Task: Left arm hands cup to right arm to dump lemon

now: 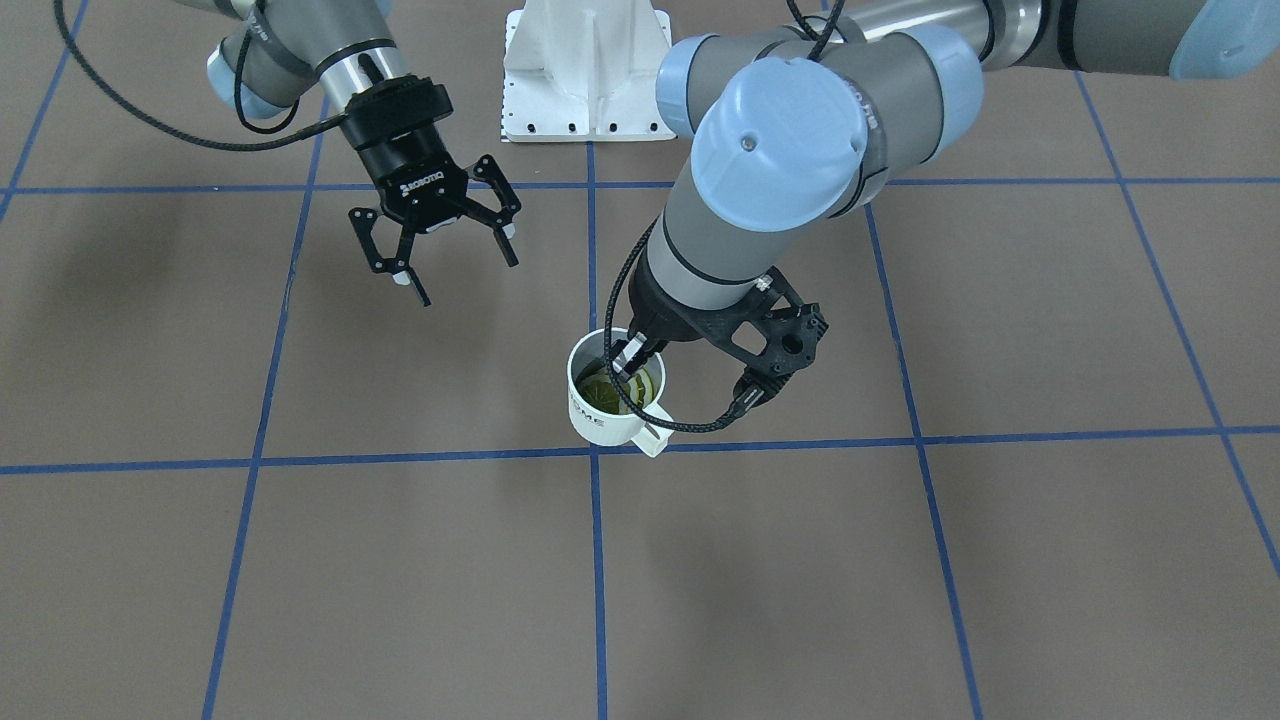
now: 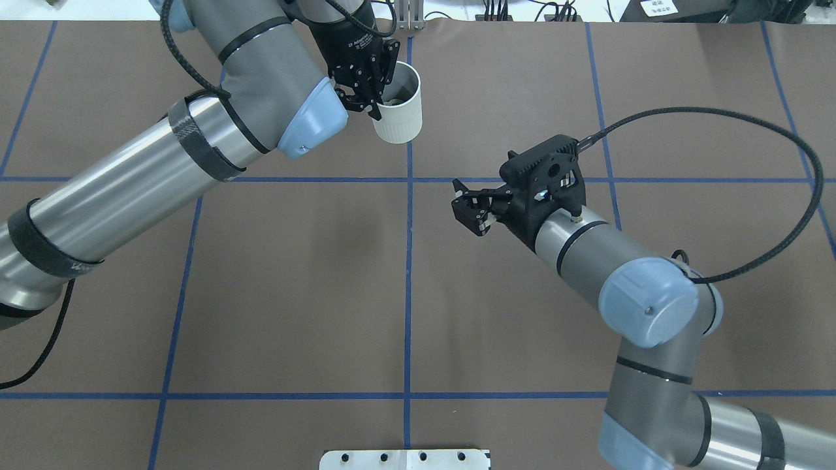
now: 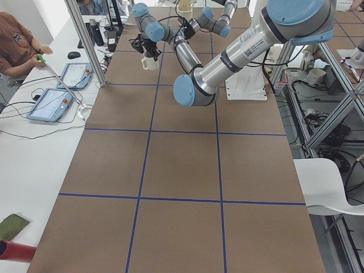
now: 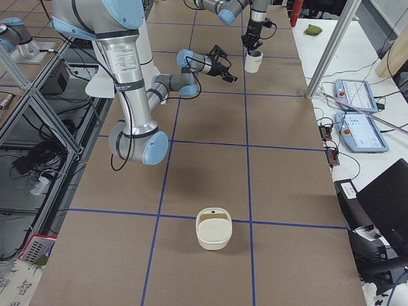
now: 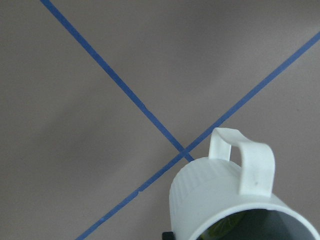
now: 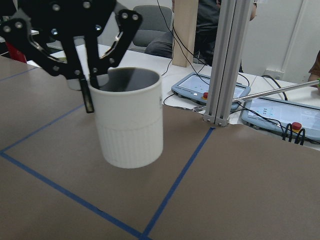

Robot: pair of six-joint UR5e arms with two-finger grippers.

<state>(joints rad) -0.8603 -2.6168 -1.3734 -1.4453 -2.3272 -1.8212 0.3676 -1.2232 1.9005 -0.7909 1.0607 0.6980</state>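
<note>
Cup [image 1: 595, 420] hangs at the front view's centre, lemon [image 1: 600, 392] inside, left gripper [image 1: 632, 366] pinching its rim. Upper left, the right gripper [image 1: 465, 278] hovers, jaws spread wide. I'd carry the cup across level, bare wall presented, releasing only once gripped.

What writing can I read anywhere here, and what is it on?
"ROBOTIQ": on the right pincer.
"ME": end of the cup lettering; earlier letters unclear.
White print on the left pincer, overhead view: too blurred.
Label on the left arm: too small.
</note>
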